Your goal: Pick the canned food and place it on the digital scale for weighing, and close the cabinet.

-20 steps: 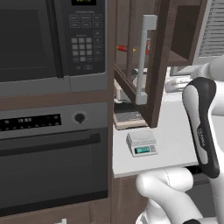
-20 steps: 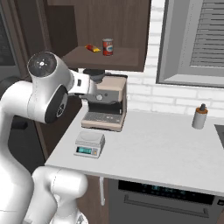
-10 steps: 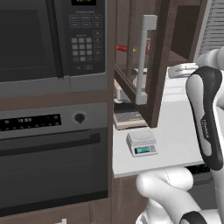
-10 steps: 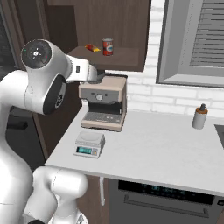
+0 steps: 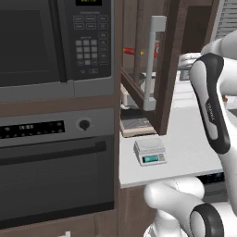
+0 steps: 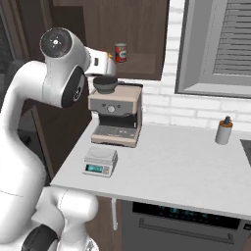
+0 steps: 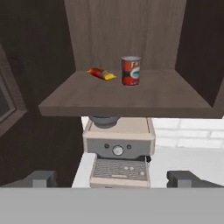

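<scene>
Can (image 7: pixel 131 70) sits on the cabinet (image 7: pixel 127 98) shelf, a red-yellow packet (image 7: pixel 101 74) at its 9 o'clock, coffee machine (image 7: pixel 119 151) underneath; fingers (image 7: pixel 114 178) wide open, empty.

White arm (image 6: pixel 29 122), dark joints

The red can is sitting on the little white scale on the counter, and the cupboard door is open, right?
Not quite. The canned food is not on the digital scale; it stands on the shelf inside the cabinet, beside a small red and yellow packet, as the hand view shows. The scale's platform is bare in the right base view. The cabinet door is open, as you said.
</scene>
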### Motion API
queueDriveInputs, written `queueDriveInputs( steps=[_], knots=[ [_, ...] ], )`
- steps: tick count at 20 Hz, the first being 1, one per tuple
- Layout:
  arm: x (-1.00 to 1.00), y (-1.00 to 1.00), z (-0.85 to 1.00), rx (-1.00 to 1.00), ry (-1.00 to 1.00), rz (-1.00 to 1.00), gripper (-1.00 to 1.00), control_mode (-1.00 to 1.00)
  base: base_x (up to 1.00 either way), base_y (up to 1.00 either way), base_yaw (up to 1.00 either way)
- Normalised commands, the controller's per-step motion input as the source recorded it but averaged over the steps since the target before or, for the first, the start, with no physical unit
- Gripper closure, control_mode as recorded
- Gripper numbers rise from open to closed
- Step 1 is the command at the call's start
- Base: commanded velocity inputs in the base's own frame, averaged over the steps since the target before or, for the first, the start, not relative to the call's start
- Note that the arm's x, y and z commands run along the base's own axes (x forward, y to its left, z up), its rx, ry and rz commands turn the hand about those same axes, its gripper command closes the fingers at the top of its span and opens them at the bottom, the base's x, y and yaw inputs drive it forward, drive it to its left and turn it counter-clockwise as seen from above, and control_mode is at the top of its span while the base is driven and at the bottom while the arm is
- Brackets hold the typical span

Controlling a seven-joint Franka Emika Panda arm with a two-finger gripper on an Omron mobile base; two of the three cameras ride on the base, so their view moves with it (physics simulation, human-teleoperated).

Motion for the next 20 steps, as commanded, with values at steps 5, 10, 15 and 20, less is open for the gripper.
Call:
queueDriveInputs(
  steps=[5, 10, 15, 20],
  knots=[
    [0.57, -0.02, 0.00, 0.00, -0.07, 0.00, -1.00, -1.00, 0.00, 0.00, 0.00],
    [0.51, 0.00, 0.00, 0.00, -0.12, 0.00, -1.00, -1.00, 0.00, 0.00, 0.00],
    [0.56, -0.03, 0.00, 0.00, -0.10, 0.00, -1.00, -1.00, 0.00, 0.00, 0.00],
    [0.47, 0.00, 0.13, 0.01, -0.01, 0.00, -1.00, -1.00, 0.00, 0.00, 0.00]
  ],
)
